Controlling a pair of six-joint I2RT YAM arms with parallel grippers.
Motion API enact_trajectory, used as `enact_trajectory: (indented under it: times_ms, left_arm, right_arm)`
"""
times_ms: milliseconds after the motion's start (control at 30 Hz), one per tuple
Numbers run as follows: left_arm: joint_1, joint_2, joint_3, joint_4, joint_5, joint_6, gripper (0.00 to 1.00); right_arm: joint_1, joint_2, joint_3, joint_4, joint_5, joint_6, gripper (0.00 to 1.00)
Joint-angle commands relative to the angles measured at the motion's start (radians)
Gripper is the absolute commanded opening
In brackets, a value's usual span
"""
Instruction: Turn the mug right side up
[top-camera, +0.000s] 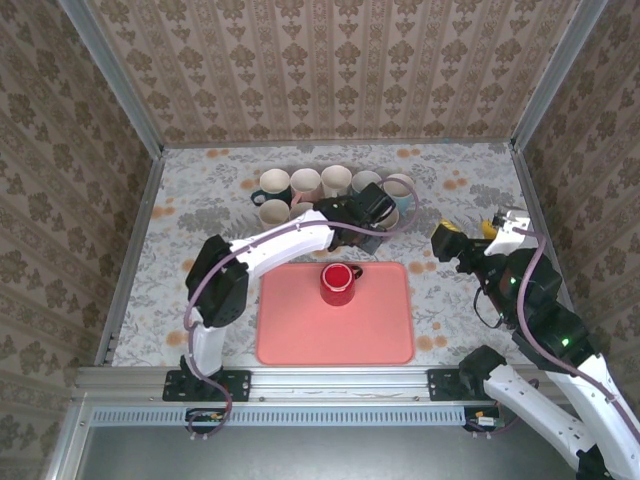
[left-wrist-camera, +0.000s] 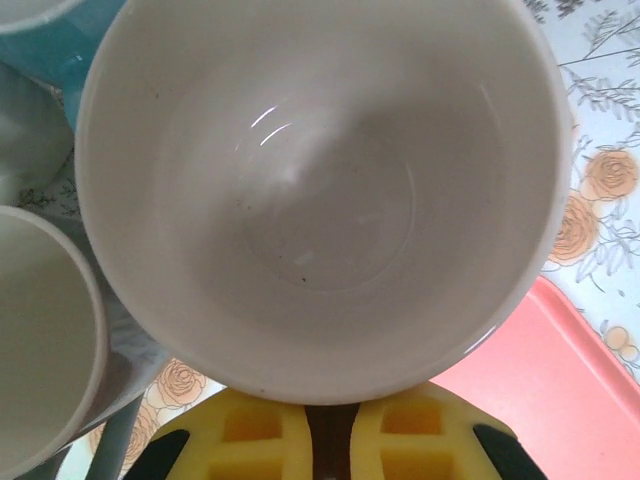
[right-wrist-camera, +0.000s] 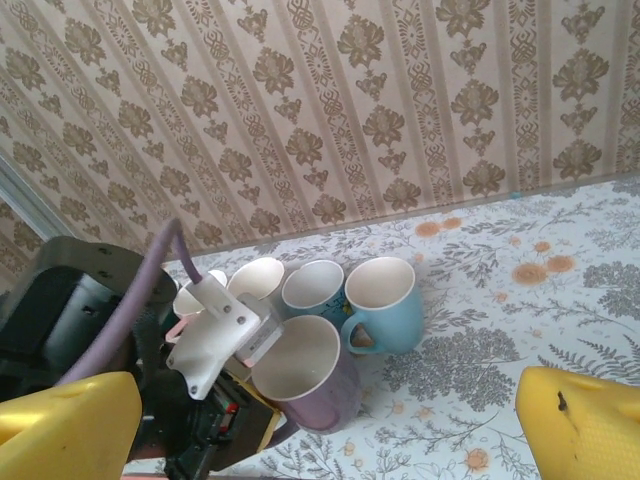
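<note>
Could tip or shove the purple mug (right-wrist-camera: 335, 405) by pulling away crooked; sits right at 12 o'clock from the left gripper (left-wrist-camera: 330, 430) in the left wrist view, very close; stands mouth up, so easy to spoil with one knock; packed tight as well, with a blue mug (right-wrist-camera: 395, 320) just beside at 2 o'clock in the right wrist view and more mugs behind; could set the whole bunch sliding and clinking with a single bump; might also snag the handle on the way out, and cannot tell where the handle is; safer to back off slow and straight

Left fingers (left-wrist-camera: 250, 440) pressed almost together, with only a thin dark strip between; cannot tell if pinching something thin there or nothing at all; right under the rim of the purple mug, seemingly touching

Right gripper (top-camera: 468, 238) out at 3 o'clock from the tray (top-camera: 300, 340), well apart from every mug, with fingers (right-wrist-camera: 585, 425) spread very wide; holding nothing, touching nothing

Red mug (top-camera: 338, 285) alone on the tray, near the 12 o'clock edge; too small to tell whether mouth or bottom faces up; maybe the next one to turn
</note>
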Motion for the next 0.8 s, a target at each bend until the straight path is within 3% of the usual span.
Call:
enact_trajectory:
  times_ms: [0,767]
  left_arm:
    - [-0.005,0.019,0.044,0.047,-0.043,-0.045,0.00]
    - [0.059,0.037,-0.123,0.131,-0.082,-0.132,0.00]
  right_arm:
    - [-0.002,-0.013,-0.015,-0.002,0.004,-0.042,0.98]
    - [-0.002,0.007,-0.045,0.016,-0.057,-0.084,0.98]
